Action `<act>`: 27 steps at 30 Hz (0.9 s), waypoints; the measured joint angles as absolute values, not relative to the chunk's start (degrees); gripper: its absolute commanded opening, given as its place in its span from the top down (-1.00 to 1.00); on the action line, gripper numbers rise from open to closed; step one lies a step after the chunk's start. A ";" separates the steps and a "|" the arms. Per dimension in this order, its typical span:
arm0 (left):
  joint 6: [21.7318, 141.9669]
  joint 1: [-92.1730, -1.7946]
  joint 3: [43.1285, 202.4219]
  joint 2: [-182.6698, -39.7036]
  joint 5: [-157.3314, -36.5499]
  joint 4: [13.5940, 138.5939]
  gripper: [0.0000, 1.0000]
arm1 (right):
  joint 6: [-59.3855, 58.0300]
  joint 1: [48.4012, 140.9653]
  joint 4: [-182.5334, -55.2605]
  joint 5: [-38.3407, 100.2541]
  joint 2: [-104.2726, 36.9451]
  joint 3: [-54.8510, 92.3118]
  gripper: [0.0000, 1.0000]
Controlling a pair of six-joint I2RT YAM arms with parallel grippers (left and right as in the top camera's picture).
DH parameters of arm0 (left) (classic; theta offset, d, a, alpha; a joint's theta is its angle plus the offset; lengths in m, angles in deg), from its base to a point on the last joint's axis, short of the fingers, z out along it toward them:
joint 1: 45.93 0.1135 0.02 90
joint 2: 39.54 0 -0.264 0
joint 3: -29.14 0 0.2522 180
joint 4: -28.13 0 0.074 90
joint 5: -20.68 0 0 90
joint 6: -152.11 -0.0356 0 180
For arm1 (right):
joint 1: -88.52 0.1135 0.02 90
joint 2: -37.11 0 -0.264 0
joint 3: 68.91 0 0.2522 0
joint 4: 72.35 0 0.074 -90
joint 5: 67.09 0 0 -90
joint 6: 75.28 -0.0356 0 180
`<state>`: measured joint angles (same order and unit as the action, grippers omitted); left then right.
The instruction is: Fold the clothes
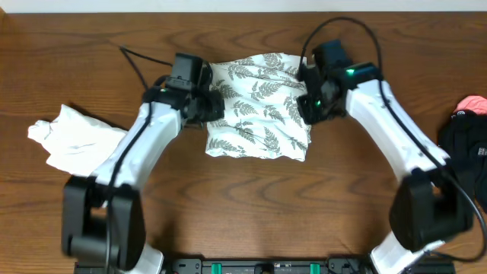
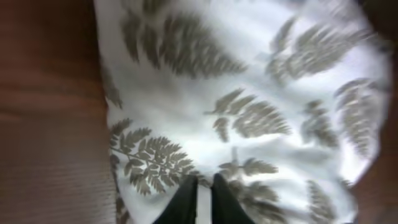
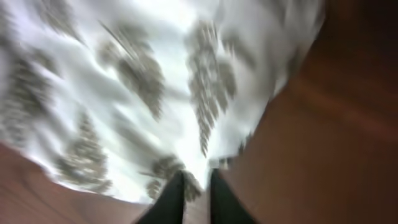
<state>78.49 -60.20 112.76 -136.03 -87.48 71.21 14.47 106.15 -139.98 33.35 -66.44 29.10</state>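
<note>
The fern-printed cream clothes item (image 1: 257,106) lies folded into a rough rectangle at the table's middle. My left gripper (image 1: 211,106) is at its left edge. In the left wrist view the left gripper (image 2: 204,180) hangs over the printed fabric (image 2: 249,93), its jaws a narrow slit apart, with white cloth showing through the slit. My right gripper (image 1: 307,106) is at the cloth's right edge. The right wrist view is blurred: the right gripper (image 3: 198,174) is slightly open at the fabric's (image 3: 124,81) border, bare wood showing between its jaws.
A plain white garment (image 1: 72,137) lies crumpled at the left. A black garment (image 1: 464,144) with a pink-red piece (image 1: 473,103) on top sits at the right edge. Brown wooden table (image 1: 251,198) spreads in front of the folded cloth.
</note>
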 measured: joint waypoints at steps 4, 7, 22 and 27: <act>78.60 -60.17 112.79 -133.84 -83.59 70.92 0.48 | 13.88 105.58 -137.31 35.93 -66.22 29.17 0.31; 78.56 -60.02 112.76 -135.31 -81.99 70.55 0.41 | 13.81 105.01 -135.26 39.27 -67.71 29.17 0.43; 83.08 -48.24 112.72 -144.60 -93.90 59.71 -0.17 | 9.55 109.69 -120.74 51.84 -79.97 29.12 0.97; 84.72 -44.96 112.72 -145.60 -101.01 58.47 -0.25 | 4.74 110.19 -119.87 52.41 -86.00 29.12 0.97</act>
<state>84.72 -44.96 112.72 -145.60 -101.01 58.47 4.74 110.19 -119.87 52.41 -86.00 29.12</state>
